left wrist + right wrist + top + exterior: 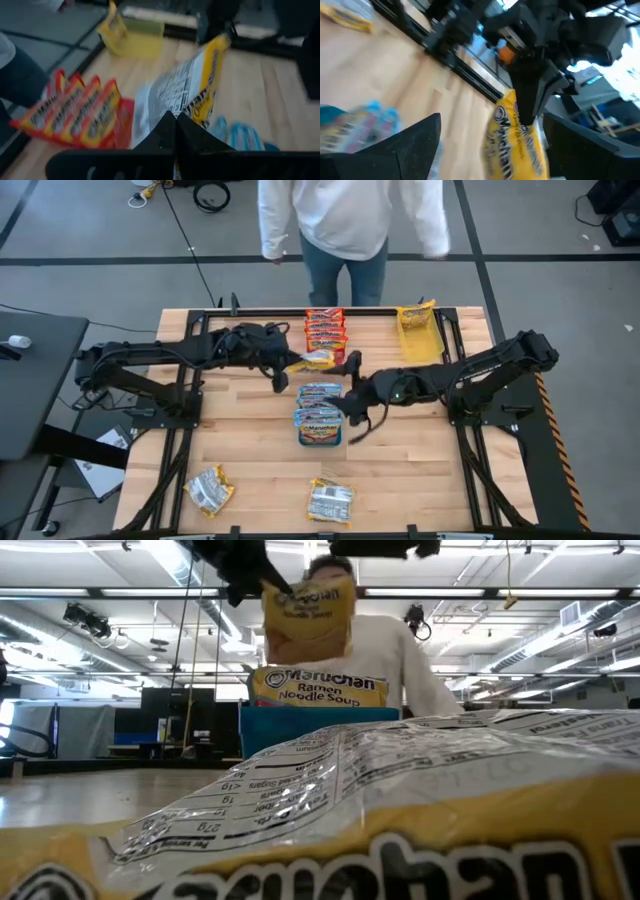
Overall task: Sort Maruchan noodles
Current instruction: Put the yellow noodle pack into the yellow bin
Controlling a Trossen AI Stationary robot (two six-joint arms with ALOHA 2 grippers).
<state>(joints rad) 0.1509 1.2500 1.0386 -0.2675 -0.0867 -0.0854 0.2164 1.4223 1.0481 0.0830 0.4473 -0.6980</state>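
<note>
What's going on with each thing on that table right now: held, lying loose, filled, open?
Yellow crinkly plastic noodle packet: held up by left gripper, jaws shut.
Right gripper: open, empty.
Blue plastic tray: holds blue packets.
Red-orange packets: stacked in a row.
Two silver-backed packets: loose, face down.

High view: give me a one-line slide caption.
Left tool holds a yellow crinkly plastic noodle packet above the wooden table; right tool open over the blue packets.
</note>
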